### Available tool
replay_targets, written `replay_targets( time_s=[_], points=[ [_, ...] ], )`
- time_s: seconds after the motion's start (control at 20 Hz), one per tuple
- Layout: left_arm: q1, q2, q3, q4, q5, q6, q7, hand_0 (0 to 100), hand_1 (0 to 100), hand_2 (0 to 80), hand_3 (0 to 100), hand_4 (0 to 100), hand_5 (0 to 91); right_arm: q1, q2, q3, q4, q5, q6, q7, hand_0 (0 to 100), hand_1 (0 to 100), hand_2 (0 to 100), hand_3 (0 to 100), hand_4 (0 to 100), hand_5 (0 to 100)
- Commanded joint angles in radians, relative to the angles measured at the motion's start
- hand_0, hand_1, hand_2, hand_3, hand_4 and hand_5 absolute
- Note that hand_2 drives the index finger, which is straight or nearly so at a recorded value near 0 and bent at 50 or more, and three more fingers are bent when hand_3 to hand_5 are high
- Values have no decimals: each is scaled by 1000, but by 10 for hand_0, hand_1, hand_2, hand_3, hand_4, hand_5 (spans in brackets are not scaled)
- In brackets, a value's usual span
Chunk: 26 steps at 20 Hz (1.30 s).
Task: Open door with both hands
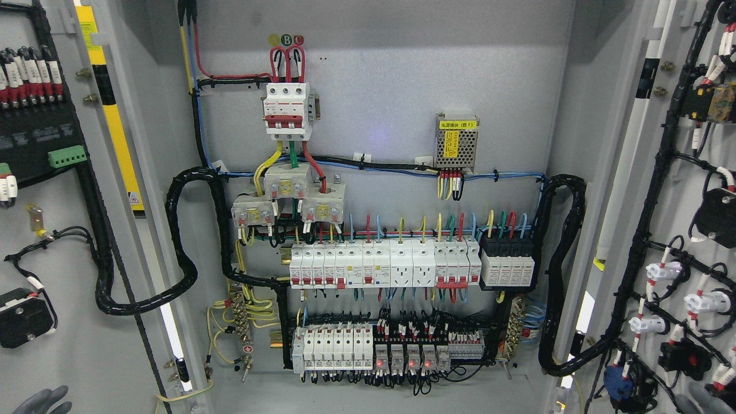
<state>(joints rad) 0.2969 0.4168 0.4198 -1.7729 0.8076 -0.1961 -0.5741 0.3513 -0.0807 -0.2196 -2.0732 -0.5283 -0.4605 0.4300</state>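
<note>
Grey steel cabinet doors [86, 259] swung wide, opening seemingly complete; grey-gloved left hand [43, 401] low, fingers relaxed, holding nothing; withdrawal next.

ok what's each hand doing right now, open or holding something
Left hand: only grey fingertips show at the bottom left corner beside the left door; they look spread, holding nothing.
Right hand: only grey fingertips show at the bottom right corner.
</note>
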Motion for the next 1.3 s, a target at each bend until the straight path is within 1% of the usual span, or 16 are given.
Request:
replay_targets(
  time_s=[0.0, 0.15, 0.25, 0.35, 0.4, 0.5, 0.6, 0.7, 0.8, 0.85, 0.95, 1.0, 1.05, 1.15, 1.2, 1.25],
  points=[
    [27, -52, -140, -57, -53, -2, 17, 120, 556, 0, 0, 0, 0, 3, -53, 265, 132, 105, 8, 4, 0, 500, 40, 0, 0, 0],
    [47, -55, -214, -53, -108, -5, 22, 120, 556, 0, 0, 0, 0, 3, -51, 350, 276, 145, 6, 6, 0, 500, 40, 0, 0, 0],
    [68, -78, -266, -45, -125, -5, 33, 120, 556, 0, 0, 0, 0, 2, -51, 393, 384, 145, 3, 6, 0, 500, 40, 0, 0, 0],
    [105, -90, -320, -16, -125, -2, 85, 120, 556, 0, 0, 0, 0, -2, -44, 428, 491, 145, -1, 9, 0, 500, 40, 0, 0, 0],
    [122, -89, -350, 10, -126, 0, 121, 120, 556, 0, 0, 0, 0, -3, -39, 446, 546, 145, -1, 10, 0, 500, 40, 0, 0, 0],
    [134, -90, -409, 90, -131, 0, 184, 120, 556, 0, 0, 0, 0, -9, -21, 476, 664, 146, -3, 10, 0, 500, 40, 0, 0, 0],
    [136, -92, -469, 229, -149, 3, 229, 120, 556, 0, 0, 0, 0, -31, 5, 479, 785, 152, -4, 12, 0, 500, 40, 0, 0, 0],
    [131, -101, -536, 387, -192, 1, 249, 120, 556, 0, 0, 0, 0, -49, 32, 476, 927, 185, -4, 10, 0, 500, 40, 0, 0, 0],
    [120, -142, -582, 548, -253, -5, 252, 120, 556, 0, 0, 0, 0, -58, 48, 468, 1055, 232, -4, 4, 0, 500, 40, 0, 0, 0],
    [110, -163, -589, 619, -286, -6, 252, 120, 556, 0, 0, 0, 0, -63, 55, 467, 1131, 246, -3, -5, 0, 500, 40, 0, 0, 0],
    [76, -193, -589, 777, -365, -9, 257, 120, 556, 0, 0, 0, 0, -87, 70, 465, 1259, 248, 0, -5, 0, 500, 40, 0, 0, 0],
    [58, -205, -589, 864, -408, -14, 267, 120, 556, 0, 0, 0, 0, -110, 73, 465, 1333, 248, 2, -14, 0, 500, 40, 0, 0, 0],
    [48, -214, -590, 921, -439, -17, 283, 120, 556, 0, 0, 0, 0, -133, 73, 465, 1416, 248, 2, -39, 0, 500, 40, 0, 0, 0],
    [45, -233, -596, 1024, -500, -23, 342, 120, 556, 0, 0, 0, 0, -175, 73, 465, 1577, 248, -1, -120, 0, 500, 40, 0, 0, 0],
    [42, -246, -596, 1062, -522, -23, 365, 120, 556, 0, 0, 0, 0, -184, 73, 465, 1632, 248, -3, -150, 0, 500, 40, 0, 0, 0],
    [33, -256, -596, 1104, -544, -23, 381, 120, 556, 0, 0, 0, 0, -189, 73, 465, 1672, 248, -1, -166, 0, 500, 40, 0, 0, 0]
  ],
)
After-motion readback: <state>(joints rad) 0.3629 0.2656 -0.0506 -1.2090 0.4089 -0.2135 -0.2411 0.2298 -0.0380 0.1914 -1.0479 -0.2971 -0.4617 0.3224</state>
